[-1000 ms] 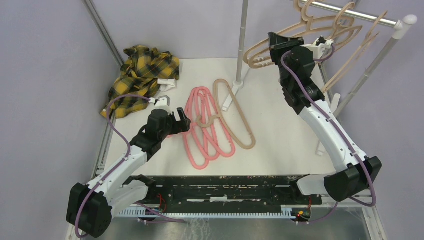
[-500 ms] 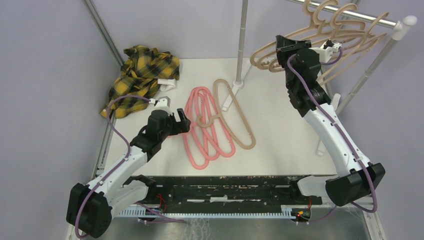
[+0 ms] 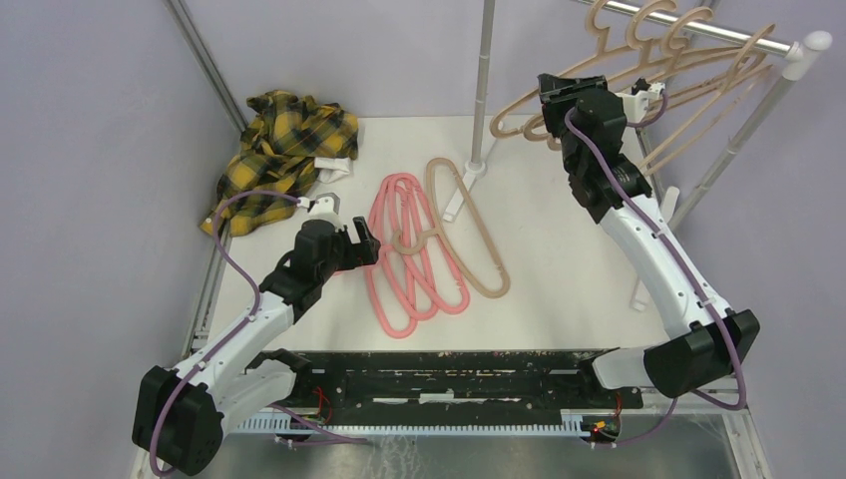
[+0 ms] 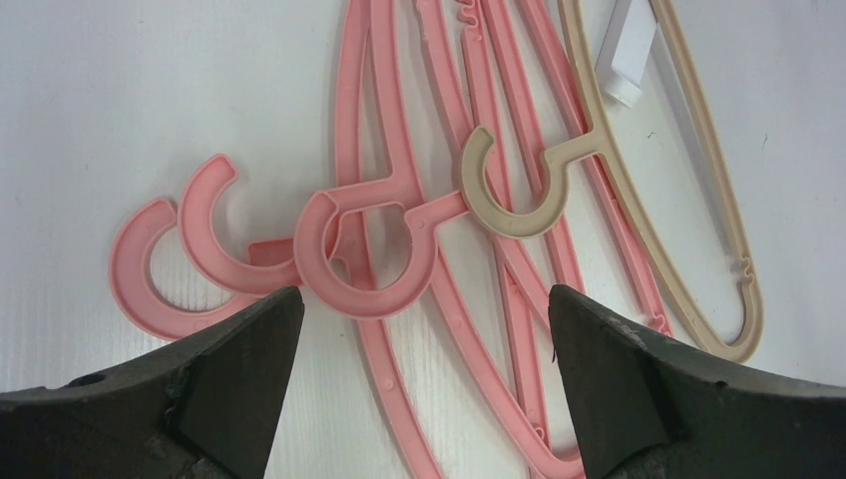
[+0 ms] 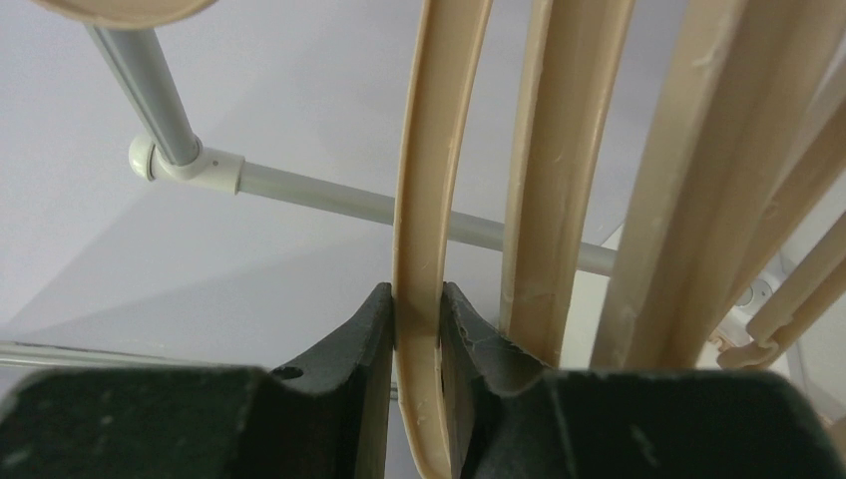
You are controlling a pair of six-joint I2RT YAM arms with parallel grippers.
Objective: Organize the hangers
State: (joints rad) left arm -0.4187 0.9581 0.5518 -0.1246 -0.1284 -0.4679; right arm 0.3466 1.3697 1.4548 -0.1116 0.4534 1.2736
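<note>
Right gripper [image 5: 417, 299] is opening around the beige hanger [image 5: 427, 150] at the upper right of the top view, by the rail [image 3: 718, 30], with other beige hangers [image 5: 559, 150] just beside it. Left gripper [image 4: 424, 297] stands wide above the pink hangers [image 4: 364, 264] at table centre, with a beige table hanger [image 4: 698, 200] to their right. Since half a second ago the right gripper has shifted slightly left; the left arm is unchanged.
</note>
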